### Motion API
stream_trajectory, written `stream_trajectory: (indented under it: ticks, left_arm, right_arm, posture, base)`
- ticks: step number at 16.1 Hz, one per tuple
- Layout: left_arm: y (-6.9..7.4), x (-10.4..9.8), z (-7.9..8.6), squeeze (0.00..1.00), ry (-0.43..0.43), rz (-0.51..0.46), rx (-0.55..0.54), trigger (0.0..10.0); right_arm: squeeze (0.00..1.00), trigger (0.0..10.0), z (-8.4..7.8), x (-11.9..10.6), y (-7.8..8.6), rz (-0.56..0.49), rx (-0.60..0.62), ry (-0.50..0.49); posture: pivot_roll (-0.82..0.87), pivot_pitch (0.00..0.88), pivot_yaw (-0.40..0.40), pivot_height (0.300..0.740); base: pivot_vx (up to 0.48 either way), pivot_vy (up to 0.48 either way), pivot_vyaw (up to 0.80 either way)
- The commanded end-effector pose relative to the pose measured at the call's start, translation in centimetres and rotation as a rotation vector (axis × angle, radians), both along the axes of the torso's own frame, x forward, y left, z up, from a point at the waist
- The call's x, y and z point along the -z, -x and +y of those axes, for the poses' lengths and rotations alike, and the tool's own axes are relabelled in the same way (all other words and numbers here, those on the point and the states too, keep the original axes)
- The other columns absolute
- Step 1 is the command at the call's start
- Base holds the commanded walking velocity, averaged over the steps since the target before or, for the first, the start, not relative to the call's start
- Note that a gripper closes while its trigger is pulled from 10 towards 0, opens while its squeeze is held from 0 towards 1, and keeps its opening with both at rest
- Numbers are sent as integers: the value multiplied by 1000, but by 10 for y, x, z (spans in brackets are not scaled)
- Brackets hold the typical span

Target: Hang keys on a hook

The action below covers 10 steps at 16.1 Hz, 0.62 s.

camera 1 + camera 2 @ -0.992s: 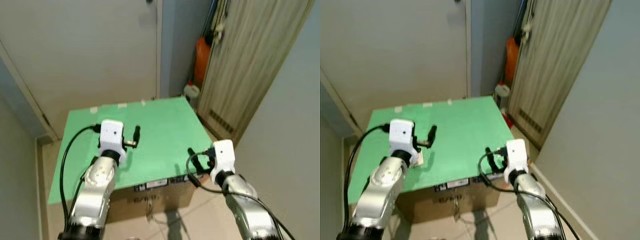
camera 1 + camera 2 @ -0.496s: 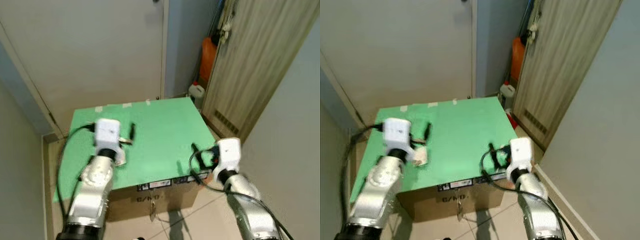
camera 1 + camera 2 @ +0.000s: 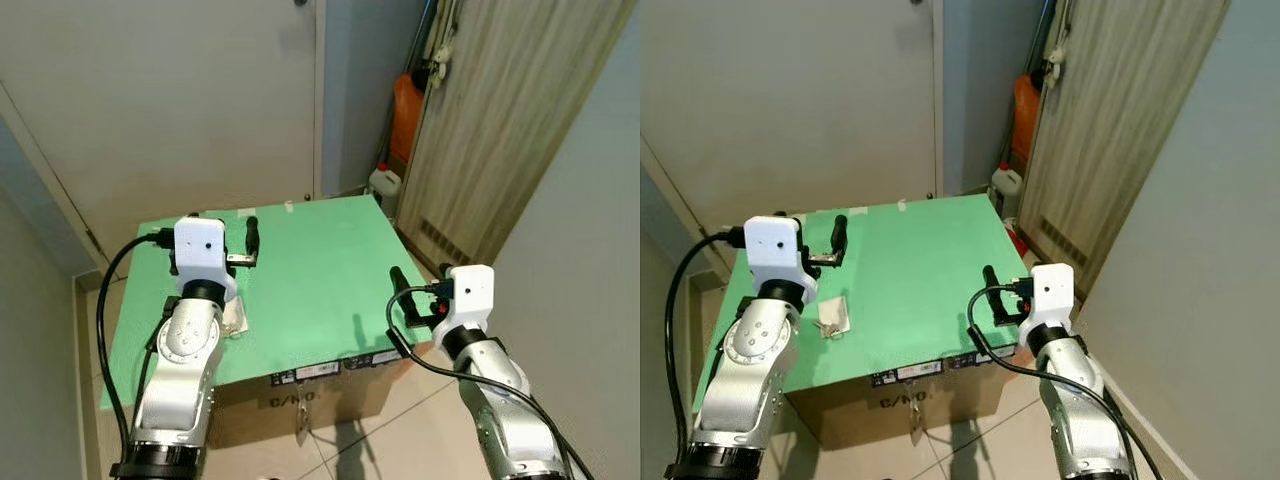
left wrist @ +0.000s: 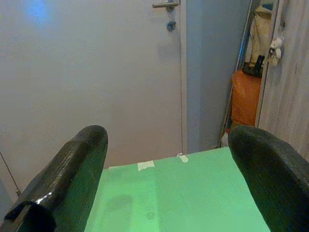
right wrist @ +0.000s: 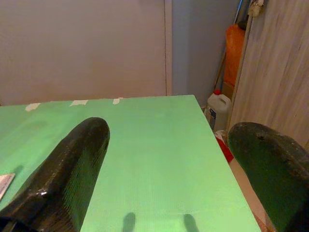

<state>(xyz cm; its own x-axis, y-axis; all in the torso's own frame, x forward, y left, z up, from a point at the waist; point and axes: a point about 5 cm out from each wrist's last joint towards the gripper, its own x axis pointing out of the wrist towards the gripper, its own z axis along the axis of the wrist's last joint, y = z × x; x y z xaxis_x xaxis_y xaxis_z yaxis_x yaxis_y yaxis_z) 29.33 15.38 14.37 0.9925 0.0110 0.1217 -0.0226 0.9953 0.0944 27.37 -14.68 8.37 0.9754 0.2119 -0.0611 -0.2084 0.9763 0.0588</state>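
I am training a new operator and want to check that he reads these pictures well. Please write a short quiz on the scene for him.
1. True or false: the left claw is shut on the keys.
2. Where do the keys lie?
A. on the green tabletop, beside the left arm
B. on the floor tiles
C. on the door handle
3. Fill in the missing word: the big container standing past the table, next to the wooden panel, is ___ in colour.

Key: 1 false, it is open and holds nothing, and so is the right claw; 2 A; 3 orange.
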Motion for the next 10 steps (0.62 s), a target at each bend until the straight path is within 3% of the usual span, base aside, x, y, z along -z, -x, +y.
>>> stream_trajectory:
  ticks: [1,4,10]
  left_arm:
    - [0,-5,1,0,-7,-20,-11,10000]
    - [0,-4,2,0,-17,-14,-18,10000]
    - [-4,0,-1,0,-94,30,2,10000]
  right_arm:
    - [0,10000,2,3,0,21,-10,2]
    - [0,10000,2,6,2,36,-14,3]
    - [0,10000,5,10,4,53,-29,2]
  posture:
    - [-24,0,1,740]
    - [-24,0,4,740]
    - [-27,0,9,740]
  base:
    - [277,337,0]
    - [176,374,0]
    - [0,0,0]
